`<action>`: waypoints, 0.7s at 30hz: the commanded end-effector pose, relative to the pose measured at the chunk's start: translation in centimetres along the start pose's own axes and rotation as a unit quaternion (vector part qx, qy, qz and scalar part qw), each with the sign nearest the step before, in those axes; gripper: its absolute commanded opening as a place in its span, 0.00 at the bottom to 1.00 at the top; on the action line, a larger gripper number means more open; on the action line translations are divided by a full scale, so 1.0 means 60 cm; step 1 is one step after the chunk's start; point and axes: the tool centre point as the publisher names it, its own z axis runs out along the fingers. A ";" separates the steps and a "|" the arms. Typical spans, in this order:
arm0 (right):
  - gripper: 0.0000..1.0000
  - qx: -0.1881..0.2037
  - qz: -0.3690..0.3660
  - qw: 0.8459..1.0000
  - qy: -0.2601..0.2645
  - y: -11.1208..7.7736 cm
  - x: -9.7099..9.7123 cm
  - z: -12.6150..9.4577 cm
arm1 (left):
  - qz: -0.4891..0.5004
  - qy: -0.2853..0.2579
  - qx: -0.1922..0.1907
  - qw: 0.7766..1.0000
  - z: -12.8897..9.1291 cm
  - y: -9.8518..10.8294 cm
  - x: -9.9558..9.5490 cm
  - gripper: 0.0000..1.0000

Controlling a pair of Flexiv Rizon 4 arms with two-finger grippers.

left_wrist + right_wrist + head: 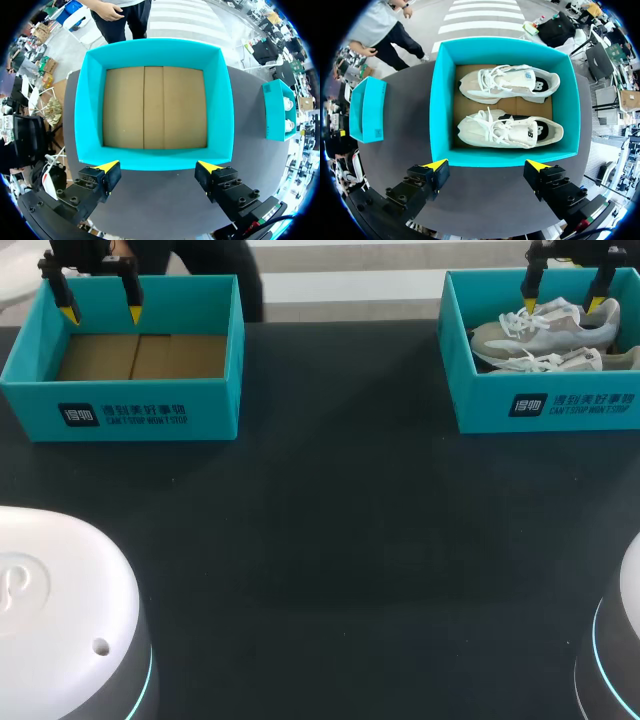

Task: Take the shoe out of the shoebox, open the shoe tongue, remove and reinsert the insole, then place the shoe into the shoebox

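Shoebox (480,405) at right, black print (573,404) on front, two shoes (545,332) inside

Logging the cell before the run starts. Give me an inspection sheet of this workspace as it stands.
Surface: dark table.
Job's things: left shoebox holds only its cardboard floor; right shoebox holds near shoe and far shoe, pale, laced, side by side.
Clutter: nothing seen.
End effectors: left end effector open, above the left shoebox; right end effector open, above the right shoebox; neither holds anything.
Cables: nothing seen on the table.
Surroundings: nothing seen reaching over the table.
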 end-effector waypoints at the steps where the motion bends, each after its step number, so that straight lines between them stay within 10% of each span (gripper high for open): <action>1: 1.00 0.000 0.000 1.000 0.000 0.000 0.000 0.000 | 0.000 -0.001 -0.001 1.000 0.000 0.000 0.000 1.00; 21: 1.00 -0.015 0.043 0.999 -0.006 -0.004 -0.034 0.016 | 0.000 -0.001 -0.001 1.000 0.000 0.000 0.000 1.00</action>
